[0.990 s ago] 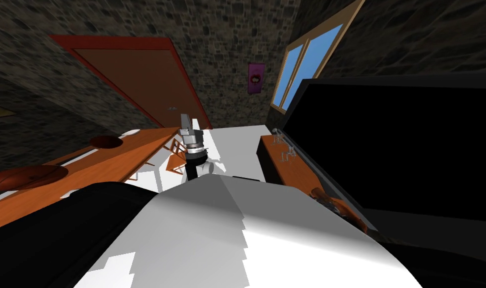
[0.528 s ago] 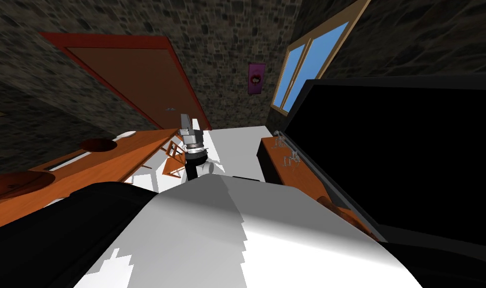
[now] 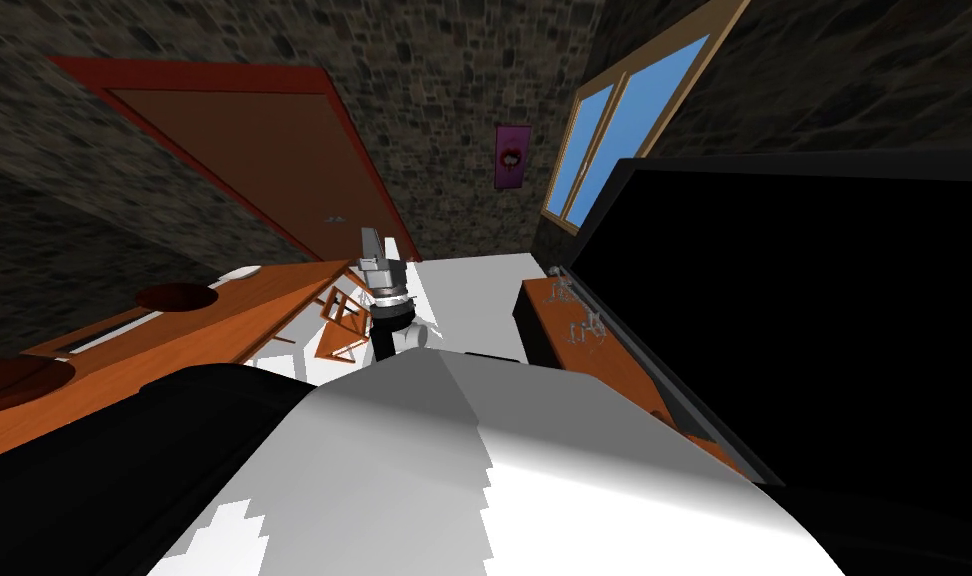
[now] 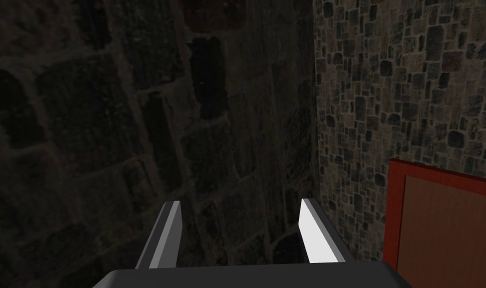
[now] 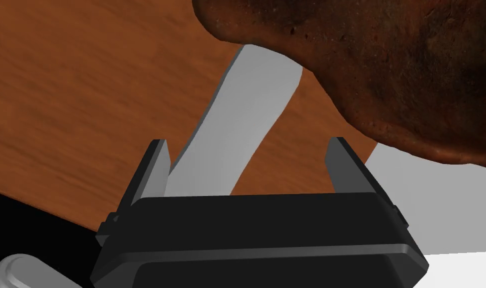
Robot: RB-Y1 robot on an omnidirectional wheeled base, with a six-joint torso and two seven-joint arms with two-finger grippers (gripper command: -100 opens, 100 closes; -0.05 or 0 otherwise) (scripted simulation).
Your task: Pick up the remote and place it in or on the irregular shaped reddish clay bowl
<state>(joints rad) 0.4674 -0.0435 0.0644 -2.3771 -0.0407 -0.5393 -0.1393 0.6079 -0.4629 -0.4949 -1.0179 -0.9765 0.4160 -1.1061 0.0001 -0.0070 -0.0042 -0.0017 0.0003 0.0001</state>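
Right tool (image 5: 248, 144) spread astride grey remote (image 5: 257, 100), not pinching. Remote flat on desk (image 5: 87, 100), far end under reddish bowl (image 5: 397, 65) rim. Grasp, lift, placing not yet done. Left tool (image 4: 239, 204) spread, empty.

light grey remote (image 5: 242, 125) between dark grey right fingers (image 5: 153, 169); mottled reddish-brown clay bowl (image 5: 412, 65) beyond their tips; orange-brown wood-grained tabletop (image 5: 87, 90) under both. cobbled grey-brown stone wall (image 4: 412, 75), red-framed brown door (image 4: 452, 235) past light grey left fingers (image 4: 314, 235).
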